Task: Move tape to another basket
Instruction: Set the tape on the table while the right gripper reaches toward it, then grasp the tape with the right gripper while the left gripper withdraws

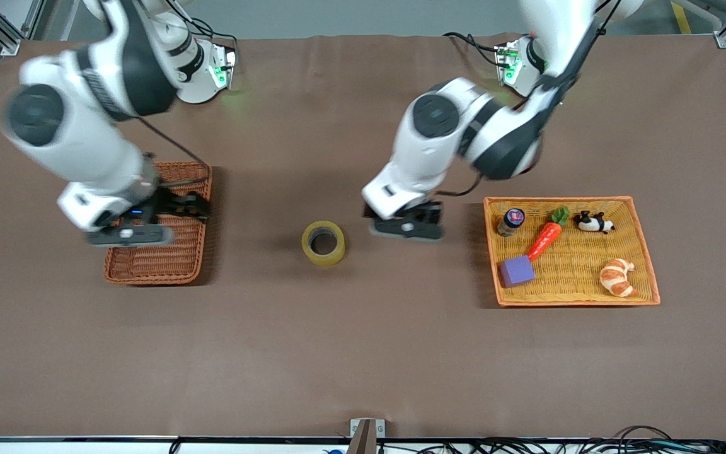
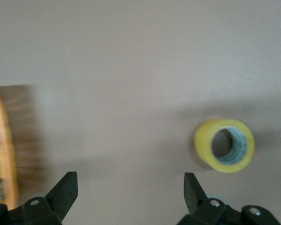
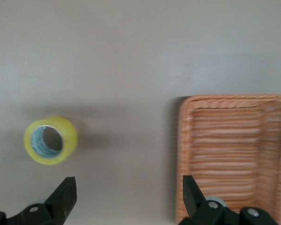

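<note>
Narrow reddish-brown wicker basket (image 1: 156, 255) under wide-open right end effector (image 1: 130, 234): empty. One yellowish translucent tape roll (image 1: 323, 243) on brown surface (image 1: 363, 353) (beside wide-open left end effector (image 1: 408, 228)). Flat yellow-orange woven tray (image 1: 650, 268): five items.

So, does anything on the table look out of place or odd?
Only the yellowish packing tape roll: it lies on the bare brown tabletop, between the reddish-brown wicker basket and the yellow-orange woven tray, in neither.
</note>
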`<state>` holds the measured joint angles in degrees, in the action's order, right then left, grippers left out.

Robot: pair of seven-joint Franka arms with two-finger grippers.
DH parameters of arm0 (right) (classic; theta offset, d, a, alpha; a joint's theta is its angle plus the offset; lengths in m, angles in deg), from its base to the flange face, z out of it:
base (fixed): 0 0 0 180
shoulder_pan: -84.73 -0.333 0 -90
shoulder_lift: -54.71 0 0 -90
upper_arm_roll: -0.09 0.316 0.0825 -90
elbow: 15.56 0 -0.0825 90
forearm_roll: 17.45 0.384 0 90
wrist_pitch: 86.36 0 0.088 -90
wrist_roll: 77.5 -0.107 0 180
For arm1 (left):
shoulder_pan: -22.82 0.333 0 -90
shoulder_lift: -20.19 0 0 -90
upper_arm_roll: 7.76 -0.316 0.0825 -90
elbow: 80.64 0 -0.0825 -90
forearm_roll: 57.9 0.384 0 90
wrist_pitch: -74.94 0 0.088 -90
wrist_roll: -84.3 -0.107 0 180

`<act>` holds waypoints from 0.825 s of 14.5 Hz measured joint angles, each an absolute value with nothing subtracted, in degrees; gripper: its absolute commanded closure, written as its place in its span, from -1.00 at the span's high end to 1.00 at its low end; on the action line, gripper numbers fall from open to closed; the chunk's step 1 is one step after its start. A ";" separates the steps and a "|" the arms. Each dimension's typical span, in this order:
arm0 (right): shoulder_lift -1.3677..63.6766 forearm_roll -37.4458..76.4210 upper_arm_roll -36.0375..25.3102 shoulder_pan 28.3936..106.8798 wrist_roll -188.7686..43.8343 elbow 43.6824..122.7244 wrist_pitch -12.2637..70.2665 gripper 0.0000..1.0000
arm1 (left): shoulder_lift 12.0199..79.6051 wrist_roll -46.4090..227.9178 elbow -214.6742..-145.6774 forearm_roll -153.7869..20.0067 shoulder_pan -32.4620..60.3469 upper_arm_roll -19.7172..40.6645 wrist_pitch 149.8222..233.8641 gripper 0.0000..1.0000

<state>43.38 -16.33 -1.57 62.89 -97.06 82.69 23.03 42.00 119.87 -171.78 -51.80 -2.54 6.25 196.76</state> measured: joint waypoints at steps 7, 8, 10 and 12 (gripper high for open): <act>30.48 -16.44 -1.67 51.07 -109.08 84.88 36.93 1.00 | 31.54 119.40 -175.82 -51.80 5.82 6.23 196.30 1.00; 28.97 -16.46 -1.71 50.37 -109.70 84.86 38.33 1.00 | 30.80 118.20 -175.43 -51.80 6.98 6.19 195.03 1.00; 26.16 -16.55 -1.77 49.31 -111.12 84.84 41.48 1.00 | 29.71 114.82 -173.06 -51.80 8.90 6.05 190.12 1.00; 23.53 -17.30 -1.82 48.40 -112.31 84.85 43.42 1.00 | 28.73 112.56 -170.85 -51.80 10.88 6.17 186.44 1.00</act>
